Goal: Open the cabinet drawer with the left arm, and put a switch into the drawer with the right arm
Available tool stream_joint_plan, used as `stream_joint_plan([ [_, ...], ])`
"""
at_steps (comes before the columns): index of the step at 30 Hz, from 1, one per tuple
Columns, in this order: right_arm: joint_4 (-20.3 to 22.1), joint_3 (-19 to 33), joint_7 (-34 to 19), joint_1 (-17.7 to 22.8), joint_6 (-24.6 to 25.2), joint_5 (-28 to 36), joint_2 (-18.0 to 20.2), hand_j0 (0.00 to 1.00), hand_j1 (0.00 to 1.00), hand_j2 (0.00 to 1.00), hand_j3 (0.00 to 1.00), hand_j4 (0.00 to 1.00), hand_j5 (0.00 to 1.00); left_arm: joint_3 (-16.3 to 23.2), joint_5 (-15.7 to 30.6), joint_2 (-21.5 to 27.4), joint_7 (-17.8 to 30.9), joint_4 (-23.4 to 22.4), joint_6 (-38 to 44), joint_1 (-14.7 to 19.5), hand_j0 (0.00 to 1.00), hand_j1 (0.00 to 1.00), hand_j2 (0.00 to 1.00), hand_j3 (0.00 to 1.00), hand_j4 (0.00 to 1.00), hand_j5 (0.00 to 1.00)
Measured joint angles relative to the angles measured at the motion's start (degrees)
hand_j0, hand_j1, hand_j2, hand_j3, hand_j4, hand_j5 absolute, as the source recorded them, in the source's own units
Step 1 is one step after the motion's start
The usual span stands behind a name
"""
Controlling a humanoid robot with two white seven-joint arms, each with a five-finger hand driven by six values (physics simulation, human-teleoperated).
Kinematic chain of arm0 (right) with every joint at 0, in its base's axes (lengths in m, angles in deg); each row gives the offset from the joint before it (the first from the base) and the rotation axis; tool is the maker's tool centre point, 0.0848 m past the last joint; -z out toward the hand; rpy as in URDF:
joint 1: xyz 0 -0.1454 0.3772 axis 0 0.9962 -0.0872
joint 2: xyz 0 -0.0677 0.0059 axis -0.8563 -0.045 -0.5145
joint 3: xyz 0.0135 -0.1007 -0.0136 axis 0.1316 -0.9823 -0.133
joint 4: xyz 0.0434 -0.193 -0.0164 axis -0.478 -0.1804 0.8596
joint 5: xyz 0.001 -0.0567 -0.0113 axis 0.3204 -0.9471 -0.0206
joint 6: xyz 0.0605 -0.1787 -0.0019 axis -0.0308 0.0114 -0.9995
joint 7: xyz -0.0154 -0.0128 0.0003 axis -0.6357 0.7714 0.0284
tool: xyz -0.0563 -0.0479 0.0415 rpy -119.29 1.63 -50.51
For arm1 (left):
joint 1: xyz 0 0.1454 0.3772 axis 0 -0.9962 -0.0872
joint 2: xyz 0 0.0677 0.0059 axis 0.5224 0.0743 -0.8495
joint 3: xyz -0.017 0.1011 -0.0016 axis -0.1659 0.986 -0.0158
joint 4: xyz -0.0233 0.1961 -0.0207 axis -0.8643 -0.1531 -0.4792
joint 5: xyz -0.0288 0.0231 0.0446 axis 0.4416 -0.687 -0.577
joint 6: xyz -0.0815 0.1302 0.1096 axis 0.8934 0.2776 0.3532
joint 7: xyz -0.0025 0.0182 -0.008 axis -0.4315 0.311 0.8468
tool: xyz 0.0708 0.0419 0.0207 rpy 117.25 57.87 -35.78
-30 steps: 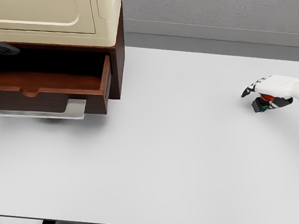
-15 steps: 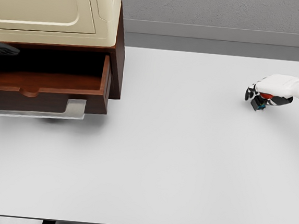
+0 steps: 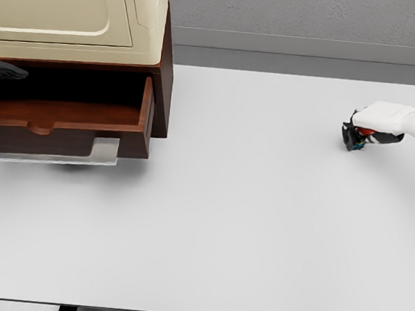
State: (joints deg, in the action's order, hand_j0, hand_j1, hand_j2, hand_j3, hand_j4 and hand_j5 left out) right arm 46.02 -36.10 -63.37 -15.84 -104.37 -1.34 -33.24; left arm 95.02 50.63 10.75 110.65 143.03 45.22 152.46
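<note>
Drawer (image 3: 65,125) stands open; right hand (image 3: 374,123) fingers clasp the switch (image 3: 357,139)

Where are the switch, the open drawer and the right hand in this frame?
switch (image 3: 357,142): head view, dark body showing under the hand.
drawer (image 3: 65,116): head view, wooden floor of the pulled-out drawer.
right hand (image 3: 374,125): head view, back of the white hand, its fingers curled over the switch.

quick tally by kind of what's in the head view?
Brown wooden cabinet with cream top: 1
Open wooden drawer: 1
Small black switch with red button: 1
White table: 1
White robot hands: 2, left, right
Total: 6
</note>
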Motion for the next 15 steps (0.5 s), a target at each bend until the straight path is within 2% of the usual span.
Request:
stream_joint_plan([
  [15,1.16,0.09,-0.01,-1.67,0.02,7.43,-0.72,0.29,0.29,0.29,0.29,0.29,0.29,0.00,-0.27,-0.04,0.00,0.00,0.00,0.01,1.00,1.00,1.00,1.00,1.00,1.00],
])
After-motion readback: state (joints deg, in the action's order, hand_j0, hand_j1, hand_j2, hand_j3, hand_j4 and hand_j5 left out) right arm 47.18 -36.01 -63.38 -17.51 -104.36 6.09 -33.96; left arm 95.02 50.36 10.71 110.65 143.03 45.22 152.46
